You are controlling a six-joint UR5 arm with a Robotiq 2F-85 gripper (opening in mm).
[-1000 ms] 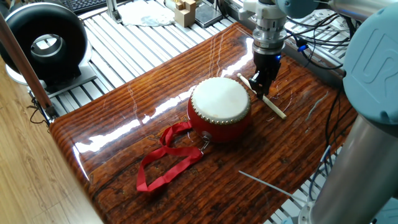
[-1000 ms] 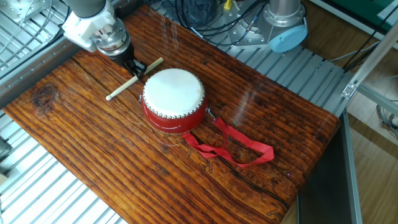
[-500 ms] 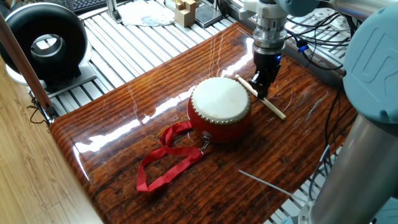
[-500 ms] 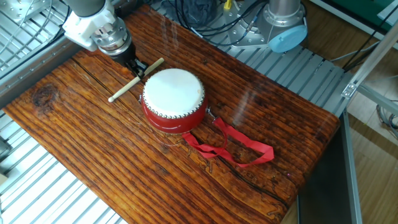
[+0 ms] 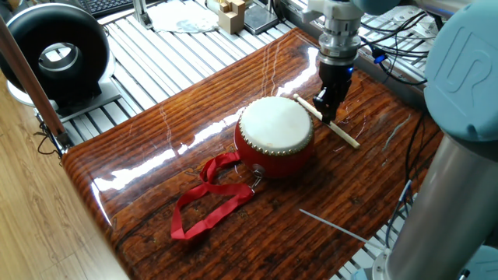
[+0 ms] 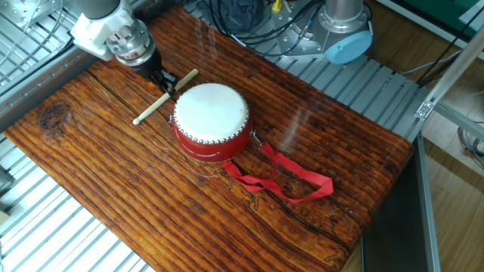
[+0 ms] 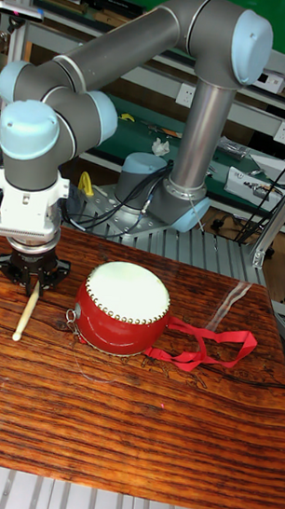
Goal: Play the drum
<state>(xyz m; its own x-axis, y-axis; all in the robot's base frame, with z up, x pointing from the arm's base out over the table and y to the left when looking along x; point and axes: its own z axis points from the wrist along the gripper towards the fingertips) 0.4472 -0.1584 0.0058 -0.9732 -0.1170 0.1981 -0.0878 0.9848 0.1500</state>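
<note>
The small red drum [image 5: 275, 134] [image 6: 211, 119] [image 7: 121, 307] with its cream skin stands in the middle of the wooden table [image 5: 156, 163], its red ribbon strap [image 5: 208, 198] [image 6: 286, 177] [image 7: 204, 347] trailing over the wood. Just beside the drum's rim, my gripper [image 5: 325, 107] [image 6: 165, 82] [image 7: 32, 287] is shut on a pale wooden drumstick [image 5: 327, 121] [image 6: 164, 96] [image 7: 27, 309]. The stick is held near its middle, slanted, with one end close to the drum's edge and the other end low over the table.
A big black ring-shaped device [image 5: 54, 53] sits off the table at the far left. Small wooden blocks [image 5: 231, 14] and a cloth lie beyond the table. A thin strip sticks out from the robot's arm above the table. The robot base [image 6: 344, 30] stands behind.
The gripper and drumstick have shifted very slightly; the stick's tilt changed a little beside the drum. The drum and ribbon have not moved.
</note>
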